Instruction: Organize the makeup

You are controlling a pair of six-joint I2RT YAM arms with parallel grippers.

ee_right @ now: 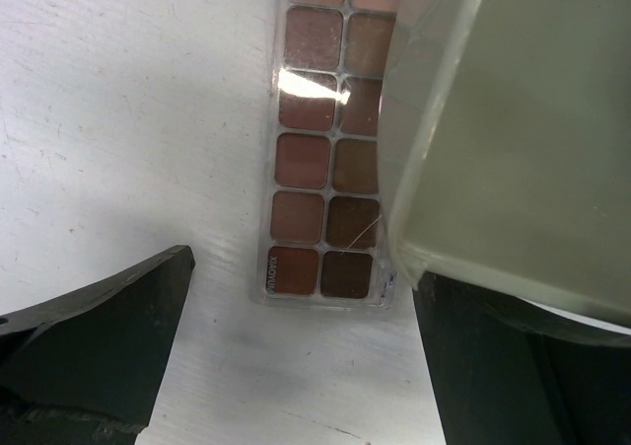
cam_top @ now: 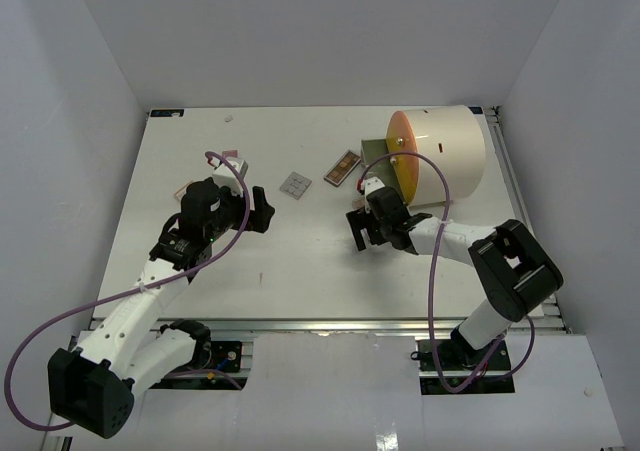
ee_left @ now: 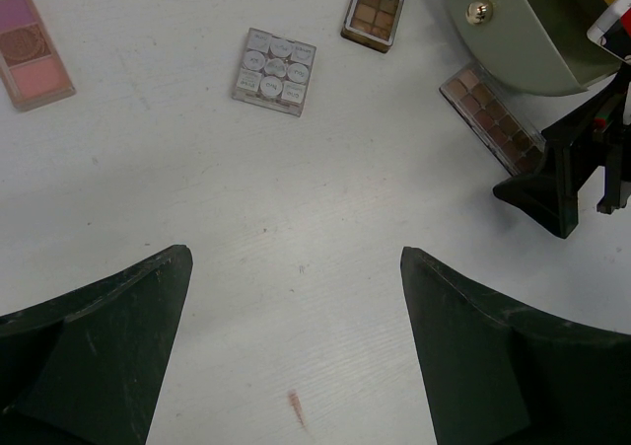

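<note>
My left gripper [cam_top: 264, 212] [ee_left: 296, 258] is open and empty above bare table. Ahead of it lie a pink palette [ee_left: 35, 45] [cam_top: 232, 161], a small grey square palette [ee_left: 275, 70] [cam_top: 295, 185] and a brown palette [ee_left: 377, 6] [cam_top: 342, 168]. My right gripper [cam_top: 362, 233] [ee_right: 301, 272] is open and empty. Just beyond its fingertips lies a clear-cased brown eyeshadow palette [ee_right: 325, 159] [ee_left: 490, 116], flat on the table. Its right side is tucked under a pale green panel [ee_right: 523, 139]. In the top view my right arm hides this palette.
A large cream cylinder [cam_top: 445, 156] with an orange front [cam_top: 400, 136] lies at the back right. Its pale green panel with a brass knob [ee_left: 480, 12] hangs over the table beside my right gripper. White walls enclose the table.
</note>
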